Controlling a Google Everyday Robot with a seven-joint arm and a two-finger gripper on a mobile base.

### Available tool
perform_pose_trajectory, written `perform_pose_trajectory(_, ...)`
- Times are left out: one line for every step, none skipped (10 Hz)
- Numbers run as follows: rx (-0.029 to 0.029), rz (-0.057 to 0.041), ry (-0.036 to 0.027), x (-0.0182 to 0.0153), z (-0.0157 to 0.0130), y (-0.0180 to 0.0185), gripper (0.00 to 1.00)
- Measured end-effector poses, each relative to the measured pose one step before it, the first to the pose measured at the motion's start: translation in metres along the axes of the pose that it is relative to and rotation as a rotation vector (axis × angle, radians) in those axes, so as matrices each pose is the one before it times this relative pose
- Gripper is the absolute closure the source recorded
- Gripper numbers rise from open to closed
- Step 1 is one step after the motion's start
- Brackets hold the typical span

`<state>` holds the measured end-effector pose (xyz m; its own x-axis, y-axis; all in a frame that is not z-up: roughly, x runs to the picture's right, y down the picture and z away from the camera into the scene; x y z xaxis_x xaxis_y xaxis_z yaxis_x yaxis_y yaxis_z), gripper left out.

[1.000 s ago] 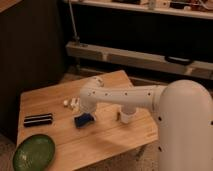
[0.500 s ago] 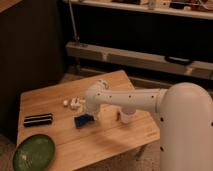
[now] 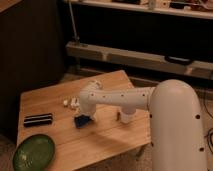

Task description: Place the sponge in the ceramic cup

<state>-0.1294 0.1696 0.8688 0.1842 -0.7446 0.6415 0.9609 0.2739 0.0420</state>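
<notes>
The blue sponge (image 3: 81,121) lies on the wooden table (image 3: 105,142), near its middle. My gripper (image 3: 88,115) hangs from the white arm's wrist directly over the sponge's right end, at or just above it. The arm hides where they meet. To the right, the white ceramic cup (image 3: 126,117) stands upright on the table, its upper part covered by my forearm. The cup is roughly a hand's width right of the sponge.
A black rectangular bar (image 3: 38,120) lies at the table's left. A green round bowl (image 3: 34,152) sits at the front left corner. Small white pieces (image 3: 70,103) lie just behind the sponge. Dark shelving runs behind the table.
The wrist has come down and slightly left, bringing the gripper closer onto the sponge. The sponge and the cup have not moved.
</notes>
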Motion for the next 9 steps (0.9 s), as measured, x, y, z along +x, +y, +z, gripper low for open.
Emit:
perform_pose_trajectory(-0.01148,0.00624,-0.00073,0.00021,0.00235,-0.00086,0.51)
perform_pose_trajectory(-0.00758,0.0028,0.00109,0.00037,0.0011,-0.00122,0.63)
perform_pose_trajectory(-0.00013,0.00007,0.00153,0.00042,-0.00116,0.00028,0.73)
perform_pose_trajectory(-0.0013,0.00205,0.00133,0.00077,-0.00153,0.00204,0.81)
perform_pose_trajectory(-0.00107,-0.00097,0.00015,0.0001,-0.00105,0.00072,0.92)
perform_pose_trajectory(0.00003,-0.00015,0.00139,0.00065,-0.00069,0.00035,0.99)
perform_pose_trajectory(-0.00032,-0.00149,0.00083,-0.0003,-0.00025,0.00009,1.0)
perform_pose_trajectory(0.00213,-0.01393,0.0154,-0.00057,-0.00382,-0.00128,1.0)
perform_pose_trajectory(-0.00645,-0.02602,0.02546,-0.00498,-0.01196,-0.00091,1.0)
